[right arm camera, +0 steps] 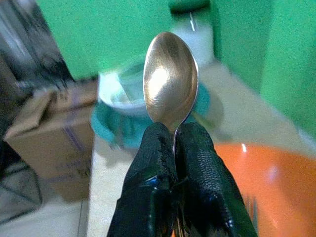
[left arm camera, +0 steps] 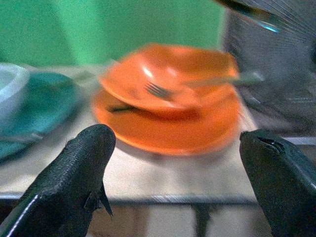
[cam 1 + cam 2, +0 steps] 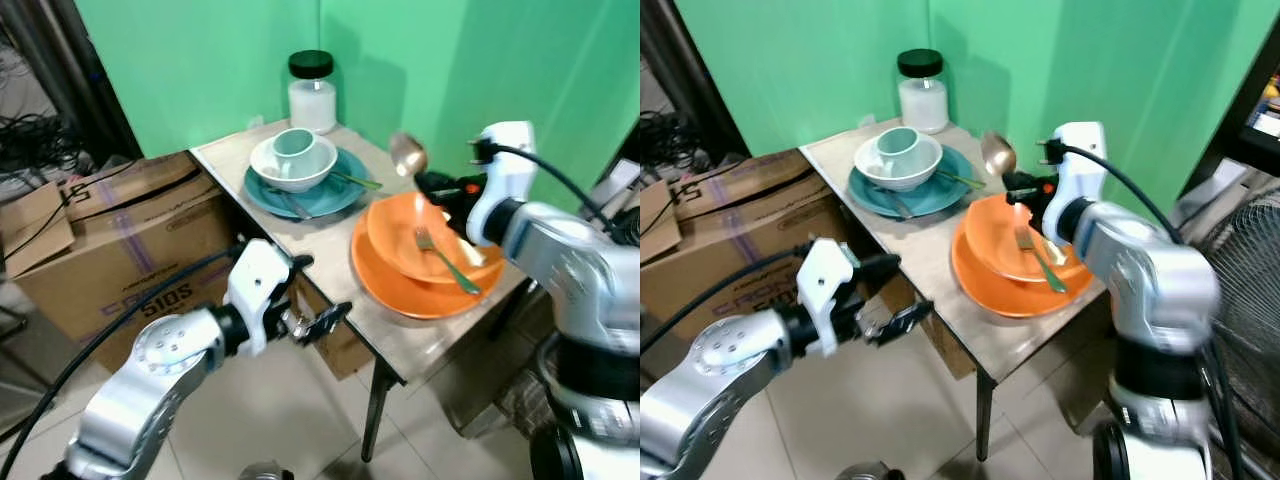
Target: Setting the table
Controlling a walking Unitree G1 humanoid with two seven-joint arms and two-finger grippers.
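Metal spoon (image 1: pixel 171 81) with a shiny oval head stands upright in the right hand (image 1: pixel 176 148), whose two black fingers are pressed tight on its handle just under the head. In the head views that hand (image 3: pixel 437 185) hangs over the far rim of the shallow orange bowl (image 3: pixel 400 235), with the spoon head at about 11 o'clock from the bowl, above the beige tabletop (image 3: pixel 310 235). The orange bowl sits on a wider round orange plate (image 3: pixel 385 290), and a silver fork (image 3: pixel 445 260) lies inside the bowl, tines toward the far side.

At 10 o'clock from the orange set rests a round teal plate (image 3: pixel 335 195) carrying a white bowl (image 3: pixel 280 165) with a pale green cup (image 3: pixel 293 145) in it; thin cutlery lies across the teal plate. A glass jar with a black lid and white contents (image 3: pixel 312 92) stands at 12 o'clock from the teal plate, near the green wall.

The left hand (image 3: pixel 318 322) hovers off the tabletop's near edge, at 8 o'clock from the orange plate, its fingers (image 2: pixel 74 173) spread wide and holding nothing. Brown cardboard boxes (image 3: pixel 120 240) sit on the floor beside the tabletop.
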